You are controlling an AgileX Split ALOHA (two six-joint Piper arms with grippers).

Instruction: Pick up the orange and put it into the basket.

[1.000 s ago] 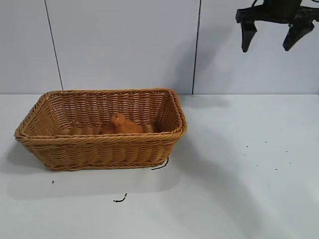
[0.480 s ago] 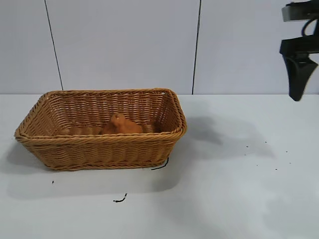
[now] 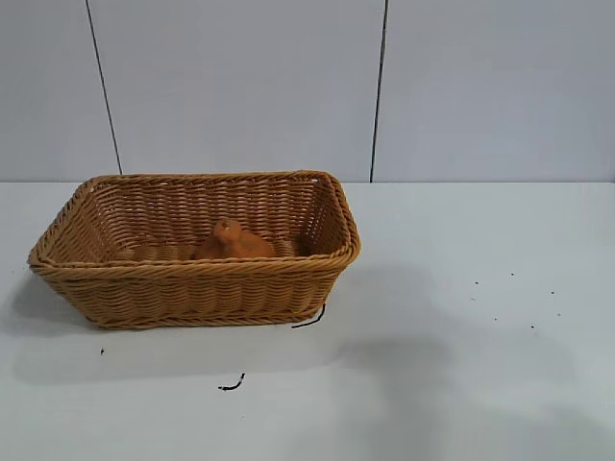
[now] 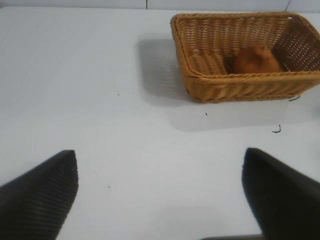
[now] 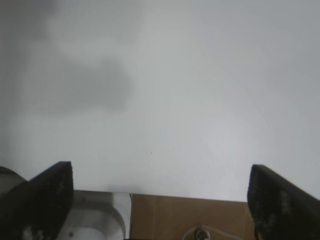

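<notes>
The right arm has left the exterior view; half a second ago its end effector hung at 2 o'clock above the table (image 3: 500,384). The orange (image 3: 233,241) sits inside the basket (image 3: 192,288), at 9 o'clock of the scene. Right end effector (image 5: 160,200): jaws wide, empty. Left end effector (image 4: 160,195): jaws wide, empty, well apart from the basket. Judgement: placement done, arm retracting

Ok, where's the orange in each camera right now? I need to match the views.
Exterior view: the orange lies inside the basket, near the middle of the front wall.
Left wrist view: the orange shows inside the basket, far beyond the open left gripper.
Right wrist view: not in it.
Shared landmark: the basket.
</notes>
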